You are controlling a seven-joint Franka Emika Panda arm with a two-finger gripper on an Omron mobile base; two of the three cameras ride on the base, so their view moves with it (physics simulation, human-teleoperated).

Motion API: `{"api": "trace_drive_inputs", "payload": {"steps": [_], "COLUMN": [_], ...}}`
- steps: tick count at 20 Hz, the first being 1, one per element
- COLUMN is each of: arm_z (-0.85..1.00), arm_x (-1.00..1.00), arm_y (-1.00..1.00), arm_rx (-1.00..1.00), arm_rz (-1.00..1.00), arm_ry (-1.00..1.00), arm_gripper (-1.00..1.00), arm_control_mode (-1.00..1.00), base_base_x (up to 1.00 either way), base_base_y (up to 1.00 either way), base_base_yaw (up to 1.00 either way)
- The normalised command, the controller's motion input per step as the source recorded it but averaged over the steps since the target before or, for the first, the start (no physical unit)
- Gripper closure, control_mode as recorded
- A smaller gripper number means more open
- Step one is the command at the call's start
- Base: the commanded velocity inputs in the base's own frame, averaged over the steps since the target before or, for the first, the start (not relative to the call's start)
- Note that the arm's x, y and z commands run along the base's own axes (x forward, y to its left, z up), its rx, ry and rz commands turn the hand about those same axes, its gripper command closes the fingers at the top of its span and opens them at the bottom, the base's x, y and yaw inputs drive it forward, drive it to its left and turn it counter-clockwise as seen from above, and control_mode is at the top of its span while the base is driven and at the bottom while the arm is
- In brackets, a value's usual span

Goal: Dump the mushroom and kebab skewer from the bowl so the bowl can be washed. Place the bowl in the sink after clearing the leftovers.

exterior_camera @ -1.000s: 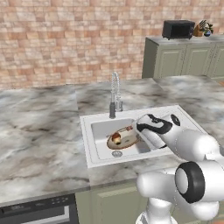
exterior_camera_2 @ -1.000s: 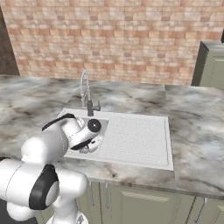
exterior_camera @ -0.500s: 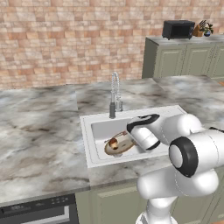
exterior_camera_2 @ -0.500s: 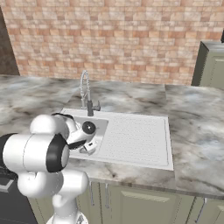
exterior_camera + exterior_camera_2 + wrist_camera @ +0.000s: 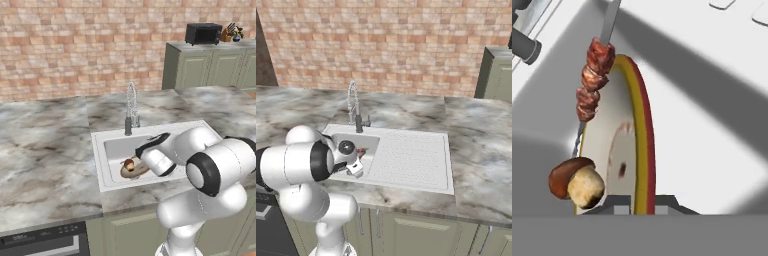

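Note:
My gripper (image 5: 641,202) is shut on the rim of the bowl (image 5: 619,150), which stands tilted nearly on edge inside the sink (image 5: 712,150). The golden-brown rim runs up between my fingertips (image 5: 618,203). The kebab skewer (image 5: 592,82) leans against the bowl's pale inside, and the mushroom (image 5: 577,182) rests at its lower edge. In the left base view the bowl (image 5: 135,171) sits low in the sink (image 5: 107,137) with the mushroom (image 5: 129,164) on it and the gripper (image 5: 146,159) at its right side.
A tall coiled chrome faucet (image 5: 131,107) stands behind the basin, close to the arm. The ribbed drainboard (image 5: 411,160) lies right of the basin. Marble counter (image 5: 45,150) surrounds the sink. A microwave (image 5: 202,33) sits on far cabinets.
The gripper has carried the bowl lower and a little left inside the basin, tilting it more. The arm's elbow has swung forward. Mushroom and skewer stay with the bowl.

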Motion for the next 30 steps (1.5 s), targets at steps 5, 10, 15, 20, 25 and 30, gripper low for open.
{"api": "trace_drive_inputs", "payload": {"steps": [5,10,15,20,25,30], "arm_z": [-0.01,0.0,0.0,0.0,0.09,0.06], "arm_x": [0.01,0.02,0.07,0.03,0.17,0.15], "arm_y": [0.31,0.29,0.17,0.05,0.0,-0.1], "arm_rx": [-0.15,-0.17,-0.08,-0.02,-0.01,-0.02], "arm_rz": [0.0,0.0,0.0,0.0,0.0,0.02], "arm_ry": [0.0,0.0,0.0,0.0,0.0,0.02], "arm_gripper": [1.0,1.0,1.0,1.0,1.0,1.0], "arm_control_mode": [-1.0,-1.0,-1.0,-1.0,-1.0,-1.0], "base_base_x": [0.0,0.0,0.0,0.0,0.0,0.0], "base_base_y": [0.0,0.0,0.0,0.0,0.0,0.0], "base_base_yaw": [0.0,0.0,0.0,0.0,0.0,0.0]}}
